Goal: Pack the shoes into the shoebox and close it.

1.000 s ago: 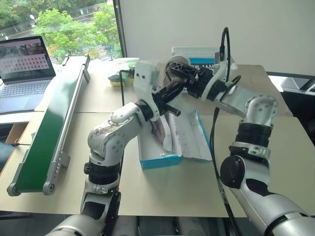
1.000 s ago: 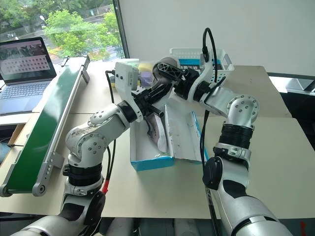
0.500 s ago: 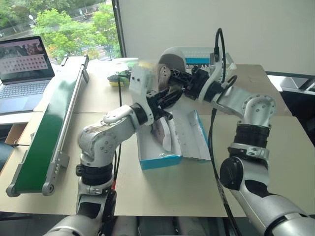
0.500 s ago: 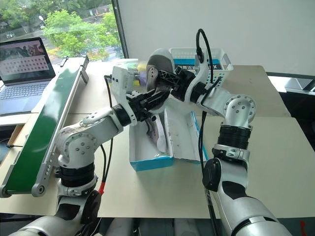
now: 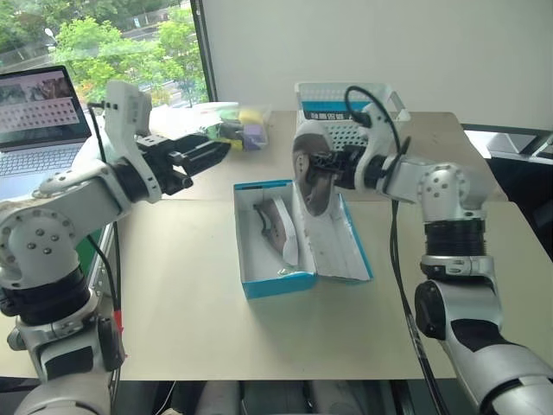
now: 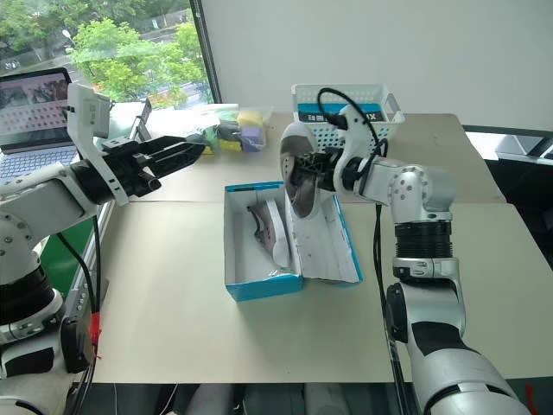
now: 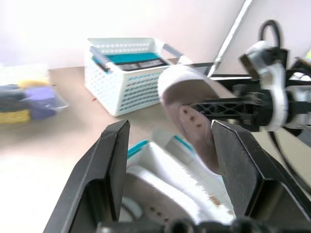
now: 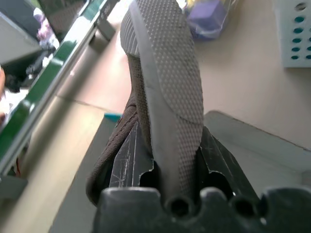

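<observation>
A blue cardboard shoebox (image 5: 275, 285) sits open near the middle of the counter (image 5: 190, 303), its white inside showing and its hinged lid (image 5: 333, 242) folded flat toward the counter's right edge. One dark shoe (image 5: 275, 226) with a pale sole lies on its side inside the box, along the wall next to the lid. The second shoe (image 5: 309, 166) hangs above the box's far end, tipped up on end with its pale, finely pebbled rubber sole facing out and its dark woven upper behind. The right gripper (image 5: 327, 173) is clamped on this shoe, its black fingers pressed against the sole and the upper; the right arm is bent at the elbow, the forearm reaching inward toward the counter's middle. The left gripper (image 5: 200, 154) is held off toward the counter's left edge, roughly level, its two black fingers (image 7: 112, 160) spread apart with nothing between them. A white perforated plastic basket (image 5: 346, 108) stands at the far edge of the counter, and a clear bag of yellow and purple items (image 5: 238, 125) lies near the far left corner.
</observation>
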You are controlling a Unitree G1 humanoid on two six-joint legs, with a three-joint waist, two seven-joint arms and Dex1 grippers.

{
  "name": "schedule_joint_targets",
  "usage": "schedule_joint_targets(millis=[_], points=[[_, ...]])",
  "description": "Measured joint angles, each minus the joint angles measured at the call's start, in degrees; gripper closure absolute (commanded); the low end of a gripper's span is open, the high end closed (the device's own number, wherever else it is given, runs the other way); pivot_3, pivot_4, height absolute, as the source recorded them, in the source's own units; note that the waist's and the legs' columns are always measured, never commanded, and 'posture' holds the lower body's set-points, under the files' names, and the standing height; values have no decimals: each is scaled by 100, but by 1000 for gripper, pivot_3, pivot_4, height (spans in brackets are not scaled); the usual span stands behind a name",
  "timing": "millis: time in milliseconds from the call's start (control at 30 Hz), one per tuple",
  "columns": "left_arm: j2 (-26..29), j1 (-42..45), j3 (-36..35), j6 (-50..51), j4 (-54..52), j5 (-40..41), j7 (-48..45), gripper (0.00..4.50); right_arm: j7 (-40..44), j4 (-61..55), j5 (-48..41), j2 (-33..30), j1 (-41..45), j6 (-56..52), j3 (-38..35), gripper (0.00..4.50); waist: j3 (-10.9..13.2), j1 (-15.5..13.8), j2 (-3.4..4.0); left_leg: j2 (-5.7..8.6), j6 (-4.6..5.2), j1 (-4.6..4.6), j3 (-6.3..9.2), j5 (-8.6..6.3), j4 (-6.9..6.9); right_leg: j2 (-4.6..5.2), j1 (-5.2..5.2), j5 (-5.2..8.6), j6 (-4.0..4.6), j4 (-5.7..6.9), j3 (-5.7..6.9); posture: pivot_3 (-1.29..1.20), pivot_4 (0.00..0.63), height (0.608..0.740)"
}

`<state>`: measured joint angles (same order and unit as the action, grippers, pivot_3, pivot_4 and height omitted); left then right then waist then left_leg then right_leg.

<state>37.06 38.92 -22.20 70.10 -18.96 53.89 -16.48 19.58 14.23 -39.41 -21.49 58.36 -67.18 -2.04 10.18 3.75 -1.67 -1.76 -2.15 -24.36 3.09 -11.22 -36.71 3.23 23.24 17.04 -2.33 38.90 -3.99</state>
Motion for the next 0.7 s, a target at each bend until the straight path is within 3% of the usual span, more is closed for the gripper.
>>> schedule_joint_targets(millis=[167,333,700], points=[[-89,-526,269,-320,-4,-363,8,1639,288,-323,-277,125,452,-848,32,4113,1,-32,1,1,0,-4,2,0,1,3,0,0,0,-1,1,0,150,740],[-112,-891,561,-613,-168,-613,-50,1639,293,-457,-659,346,400,-1482,-406,4113,1,-130,1,1,0,-4,3,0,1,4,0,0,1,-1,2,0,150,740],[-380,-982,657,-869,-284,-780,29,1639,-295,-96,-621,1209,-141,-1720,-1242,4113,1,-108,1,1,0,-3,0,0,1,4,4,-1,1,4,0,0,150,740]])
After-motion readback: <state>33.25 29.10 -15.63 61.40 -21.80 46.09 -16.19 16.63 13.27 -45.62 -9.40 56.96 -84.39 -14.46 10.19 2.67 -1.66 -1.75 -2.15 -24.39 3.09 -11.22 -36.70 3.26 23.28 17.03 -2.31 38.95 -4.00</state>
